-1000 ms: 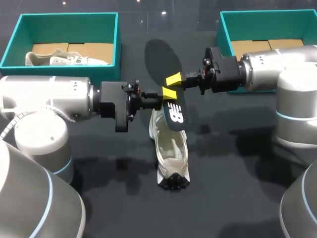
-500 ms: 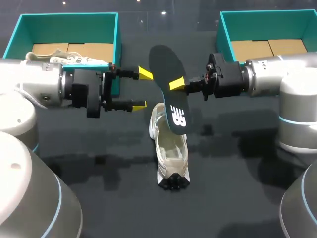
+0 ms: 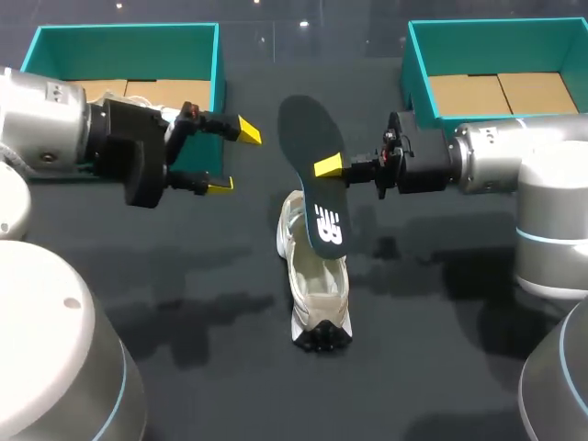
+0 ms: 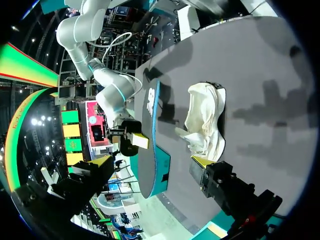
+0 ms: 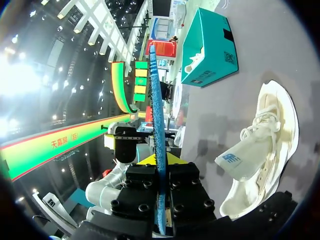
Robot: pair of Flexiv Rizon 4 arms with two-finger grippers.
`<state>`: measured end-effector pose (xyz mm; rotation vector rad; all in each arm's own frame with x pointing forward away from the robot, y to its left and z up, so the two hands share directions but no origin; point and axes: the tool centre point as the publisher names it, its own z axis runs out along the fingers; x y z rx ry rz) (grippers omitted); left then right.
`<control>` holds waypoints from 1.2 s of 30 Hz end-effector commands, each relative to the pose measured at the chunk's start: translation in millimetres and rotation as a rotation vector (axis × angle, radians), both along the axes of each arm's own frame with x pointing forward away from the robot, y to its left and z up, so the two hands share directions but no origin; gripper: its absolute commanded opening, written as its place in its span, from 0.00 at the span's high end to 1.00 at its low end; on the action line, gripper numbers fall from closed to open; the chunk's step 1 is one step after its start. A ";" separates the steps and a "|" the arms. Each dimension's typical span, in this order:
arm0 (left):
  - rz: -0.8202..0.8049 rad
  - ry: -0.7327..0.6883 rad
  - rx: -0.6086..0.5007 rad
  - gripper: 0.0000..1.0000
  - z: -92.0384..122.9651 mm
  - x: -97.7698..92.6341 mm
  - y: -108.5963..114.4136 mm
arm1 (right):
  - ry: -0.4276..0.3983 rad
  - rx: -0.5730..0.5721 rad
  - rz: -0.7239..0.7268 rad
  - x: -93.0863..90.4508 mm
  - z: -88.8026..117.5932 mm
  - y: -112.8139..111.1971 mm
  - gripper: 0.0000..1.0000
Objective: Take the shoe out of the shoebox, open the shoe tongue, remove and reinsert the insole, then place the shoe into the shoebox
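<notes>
dark grey table [image 3: 441,367], soft shadows lying across it

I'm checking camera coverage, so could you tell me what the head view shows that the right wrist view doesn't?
Only the head view shows the right shoebox and the broad dark face of the insole. Only the right wrist view shows that insole edge-on, blue, clamped in the right gripper. Both show the shoe and the left shoebox.
</notes>
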<state>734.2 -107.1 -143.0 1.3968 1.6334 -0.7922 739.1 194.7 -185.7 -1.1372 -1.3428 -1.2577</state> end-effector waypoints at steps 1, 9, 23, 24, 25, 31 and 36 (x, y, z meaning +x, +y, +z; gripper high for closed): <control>0.017 0.088 0.057 0.00 10.8 13.0 6.2 | 0.000 -0.003 -0.001 -1.0 -0.1 0.4 1.00; -0.118 0.177 0.206 0.00 55.6 39.7 11.9 | 0.000 -0.003 -0.001 -1.0 -0.1 0.4 1.00; -0.118 0.177 0.206 0.00 55.6 39.7 11.9 | 0.000 -0.003 -0.001 -1.0 -0.1 0.4 1.00; -0.118 0.177 0.206 0.00 55.6 39.7 11.9 | 0.000 -0.003 -0.001 -1.0 -0.1 0.4 1.00; -0.118 0.177 0.206 0.00 55.6 39.7 11.9 | 0.000 -0.003 -0.001 -1.0 -0.1 0.4 1.00; -0.106 0.196 0.219 0.00 60.4 46.7 -3.2 | 0.000 -0.003 -0.001 -1.0 -0.1 0.4 1.00; -0.098 0.248 0.289 0.00 79.3 58.1 -30.0 | 0.000 -0.003 -0.001 -1.0 -0.1 0.4 1.00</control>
